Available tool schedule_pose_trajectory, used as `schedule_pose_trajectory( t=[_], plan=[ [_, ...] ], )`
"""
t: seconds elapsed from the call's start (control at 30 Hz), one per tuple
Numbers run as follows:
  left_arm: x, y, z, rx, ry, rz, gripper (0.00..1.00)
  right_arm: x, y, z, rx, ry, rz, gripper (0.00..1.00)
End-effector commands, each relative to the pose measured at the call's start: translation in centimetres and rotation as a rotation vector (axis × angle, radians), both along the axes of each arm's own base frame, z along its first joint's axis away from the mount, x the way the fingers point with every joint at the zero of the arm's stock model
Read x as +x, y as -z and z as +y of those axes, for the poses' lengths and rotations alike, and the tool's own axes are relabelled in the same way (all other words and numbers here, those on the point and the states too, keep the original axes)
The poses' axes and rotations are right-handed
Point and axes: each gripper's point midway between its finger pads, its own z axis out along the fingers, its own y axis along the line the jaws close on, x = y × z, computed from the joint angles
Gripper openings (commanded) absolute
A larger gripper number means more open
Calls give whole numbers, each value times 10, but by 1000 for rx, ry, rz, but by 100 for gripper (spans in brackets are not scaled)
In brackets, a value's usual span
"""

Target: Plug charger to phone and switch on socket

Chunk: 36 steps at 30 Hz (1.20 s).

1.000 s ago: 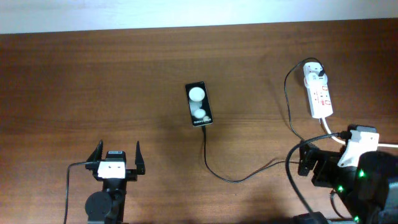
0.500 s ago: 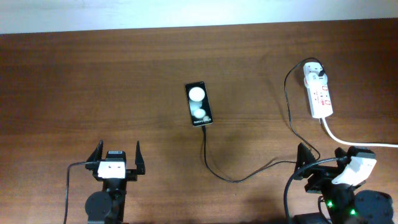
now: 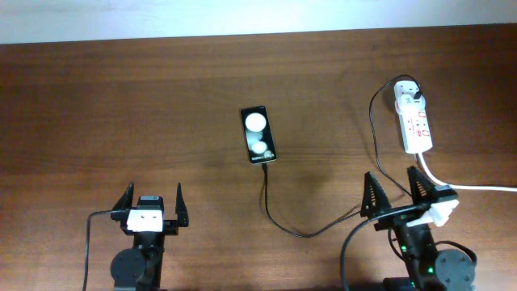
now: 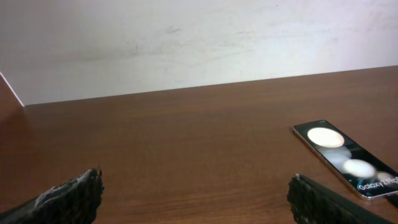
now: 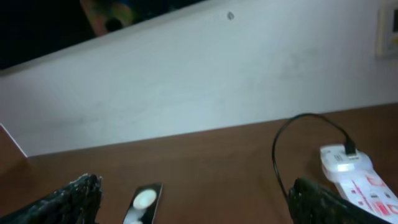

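Right claw [image 3: 393, 184], spread wide, sits near socket [image 3: 414, 123].

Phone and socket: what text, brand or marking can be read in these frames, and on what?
"Galaxy", the rest cut off at the frame edge: white print on the phone, left wrist view.
Red marks on the socket: too blurred to read in any view.
Nothing else legible.

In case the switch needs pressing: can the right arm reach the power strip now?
Probably yes: the open right tool sits near the power strip, only a white cord and black cable between.
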Motion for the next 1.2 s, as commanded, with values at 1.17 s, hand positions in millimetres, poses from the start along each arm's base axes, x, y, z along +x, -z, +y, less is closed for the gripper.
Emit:
schedule_pose_trajectory(
  t=[1.17],
  plan=[
    [0,1,0,15,5,1,99,18,84,15,-284,-60,54,99]
  ],
)
